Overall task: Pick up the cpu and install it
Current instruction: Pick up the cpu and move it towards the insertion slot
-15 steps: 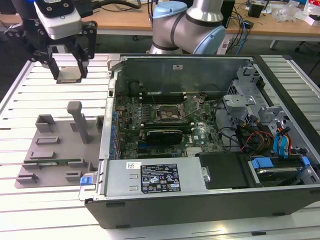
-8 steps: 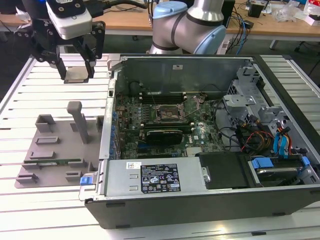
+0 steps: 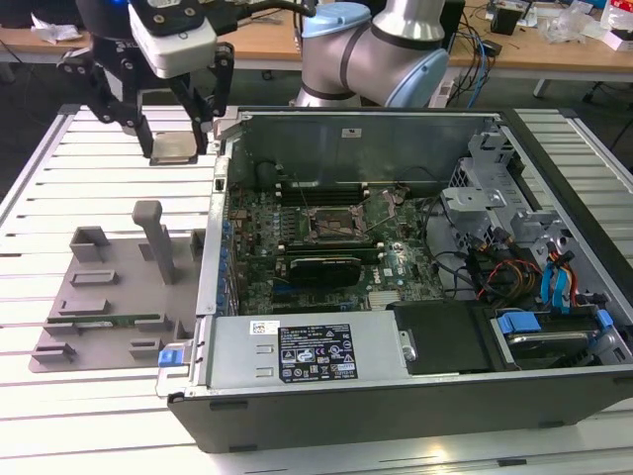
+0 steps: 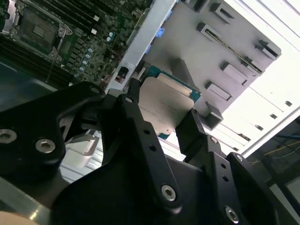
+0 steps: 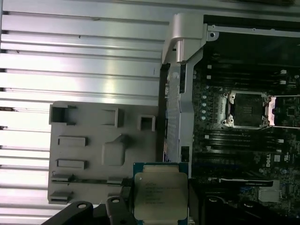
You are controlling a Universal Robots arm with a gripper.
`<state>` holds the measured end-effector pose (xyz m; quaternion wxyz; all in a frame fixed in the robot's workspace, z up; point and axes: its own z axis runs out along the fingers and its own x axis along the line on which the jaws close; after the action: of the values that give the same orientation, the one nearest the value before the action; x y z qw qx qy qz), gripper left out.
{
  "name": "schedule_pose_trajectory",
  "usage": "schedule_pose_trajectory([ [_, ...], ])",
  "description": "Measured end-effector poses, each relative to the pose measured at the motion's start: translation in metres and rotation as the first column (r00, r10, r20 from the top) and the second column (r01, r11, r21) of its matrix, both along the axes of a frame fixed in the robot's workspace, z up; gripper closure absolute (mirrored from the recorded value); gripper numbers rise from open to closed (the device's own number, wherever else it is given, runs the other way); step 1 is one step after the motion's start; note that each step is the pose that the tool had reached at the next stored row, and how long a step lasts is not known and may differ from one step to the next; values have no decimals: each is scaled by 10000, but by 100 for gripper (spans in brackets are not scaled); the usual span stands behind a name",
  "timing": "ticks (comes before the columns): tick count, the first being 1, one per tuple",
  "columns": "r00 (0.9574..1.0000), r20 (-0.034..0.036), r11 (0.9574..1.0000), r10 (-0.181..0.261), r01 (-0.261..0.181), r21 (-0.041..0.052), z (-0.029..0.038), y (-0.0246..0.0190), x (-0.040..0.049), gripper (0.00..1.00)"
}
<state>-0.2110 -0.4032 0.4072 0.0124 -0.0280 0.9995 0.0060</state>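
Note:
The cpu point(image 3: 175, 147), a flat square chip with a silvery top plate, hangs in the air with my gripper point(image 3: 176, 150) shut on it. It is above the slatted table, just off the far corner of the computer case point(image 3: 396, 396) on the exterior view's left. In both wrist views the black fingers point(image 4: 135, 110) clamp two opposite edges of the cpu point(image 4: 165, 104) point(image 5: 160, 194). The black socket frame point(image 3: 331, 226) point(image 5: 246, 110) on the motherboard stands open with its metal bracket raised, well apart from the chip.
A grey parts fixture point(image 3: 104, 297) point(image 5: 89, 150) with an upright post point(image 3: 153, 237) lies on the table beside the case, below the gripper. Memory slots, a graphics card point(image 3: 321, 267), the power supply point(image 3: 297, 351) and cables fill the case.

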Motion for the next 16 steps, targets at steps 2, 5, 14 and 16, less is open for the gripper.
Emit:
schedule_pose_trajectory([
  [2,10000,0,10000,2,-2,-10,-1,0,92,45],
  [5,10000,1,10000,1,-1,-18,-1,2,208,45],
  [14,10000,1,10000,1,-1,-27,-3,2,428,45],
  [16,10000,1,10000,0,0,-32,-3,3,473,45],
])
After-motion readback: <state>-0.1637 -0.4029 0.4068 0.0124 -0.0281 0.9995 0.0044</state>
